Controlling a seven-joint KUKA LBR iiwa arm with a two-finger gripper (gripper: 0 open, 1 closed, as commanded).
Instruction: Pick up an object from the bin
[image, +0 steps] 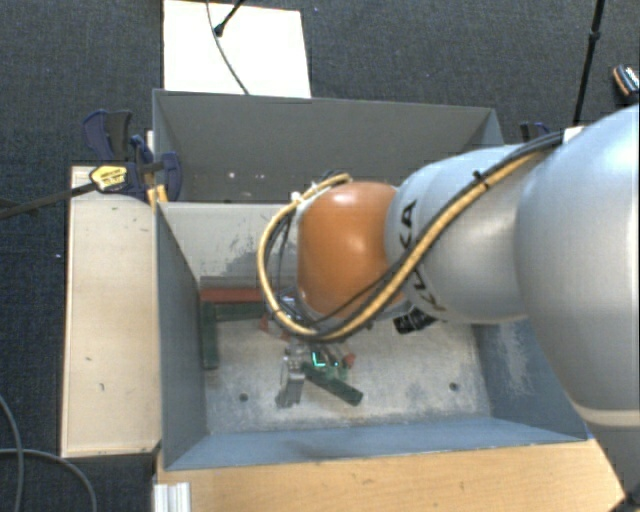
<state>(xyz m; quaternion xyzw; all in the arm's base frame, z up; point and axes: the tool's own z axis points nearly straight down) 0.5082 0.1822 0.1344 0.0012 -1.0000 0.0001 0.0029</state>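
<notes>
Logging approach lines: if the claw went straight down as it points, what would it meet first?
Probably the dark green bar lying right by the claw, else the bin floor; depth is unclear.

Grey bin (320, 140), reddish-brown bar (228, 294), dark green bar (209, 340) and stick (341, 389), orange wrist cover (340, 245), yellow cable (440, 226), silver-grey arm (560, 230)

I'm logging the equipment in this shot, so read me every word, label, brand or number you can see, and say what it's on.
"KUKA": black letters on the silver arm, partly hidden by the yellow cable, so only some of the letters can be read.
The things lying in the bin carry no readable text.
</notes>
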